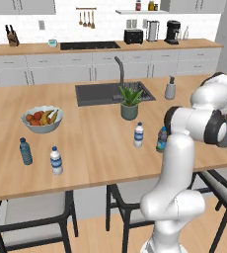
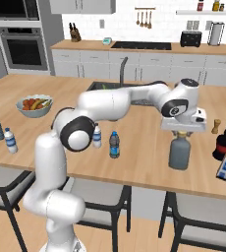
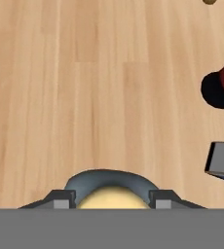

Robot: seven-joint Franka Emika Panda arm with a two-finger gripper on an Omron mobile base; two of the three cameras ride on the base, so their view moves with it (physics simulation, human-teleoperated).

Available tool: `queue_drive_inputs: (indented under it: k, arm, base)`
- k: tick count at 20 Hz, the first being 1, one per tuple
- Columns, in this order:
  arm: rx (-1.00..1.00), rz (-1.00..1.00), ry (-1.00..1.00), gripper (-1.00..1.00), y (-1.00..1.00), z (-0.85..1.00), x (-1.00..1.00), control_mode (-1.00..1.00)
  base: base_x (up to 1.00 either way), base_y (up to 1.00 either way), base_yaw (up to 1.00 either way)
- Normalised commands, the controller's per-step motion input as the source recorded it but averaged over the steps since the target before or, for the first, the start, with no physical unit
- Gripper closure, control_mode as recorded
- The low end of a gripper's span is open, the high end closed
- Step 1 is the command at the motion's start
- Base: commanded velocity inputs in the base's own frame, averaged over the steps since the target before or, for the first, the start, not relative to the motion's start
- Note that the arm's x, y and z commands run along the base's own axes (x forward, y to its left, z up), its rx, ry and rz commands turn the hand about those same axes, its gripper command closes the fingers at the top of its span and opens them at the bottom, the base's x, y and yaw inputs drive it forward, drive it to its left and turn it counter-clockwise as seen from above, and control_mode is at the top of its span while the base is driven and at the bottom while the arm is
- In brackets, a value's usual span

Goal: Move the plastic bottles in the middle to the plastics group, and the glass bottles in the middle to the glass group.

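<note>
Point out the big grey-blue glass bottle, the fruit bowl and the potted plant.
glass bottle [image 2: 179,153], right base view, on its body.
fruit bowl [image 1: 40,125], left base view, on its front wall.
potted plant [image 1: 129,111], left base view, on its pot.

Left base view: behind-left of arm, looking forward and down over island counter [image 1: 100,148] toward back wall. Right base view: behind-right, same counter [image 2: 134,157], sink [image 1: 113,93] and fruit bowl [image 2: 34,105] shared. Hand view: straight down, very close above grey-blue bottle [image 3: 111,187] stopper and wood.
</note>
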Motion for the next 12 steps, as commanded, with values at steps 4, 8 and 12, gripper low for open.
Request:
queue_drive_inputs:
  k: [4, 8, 12]
  arm:
    - [-0.07, 0.00, -0.01, 1.00, 0.10, -0.15, 0.00, -1.00]
    - [-0.14, 0.02, -0.09, 1.00, 0.30, -0.25, 0.00, -1.00]
    - [-0.06, 0.00, -0.20, 1.00, 0.09, -0.15, 0.00, -1.00]
  base:
    - [0.00, 0.00, 0.00]
    - [0.00, 0.00, 0.00]
    - [0.00, 0.00, 0.00]
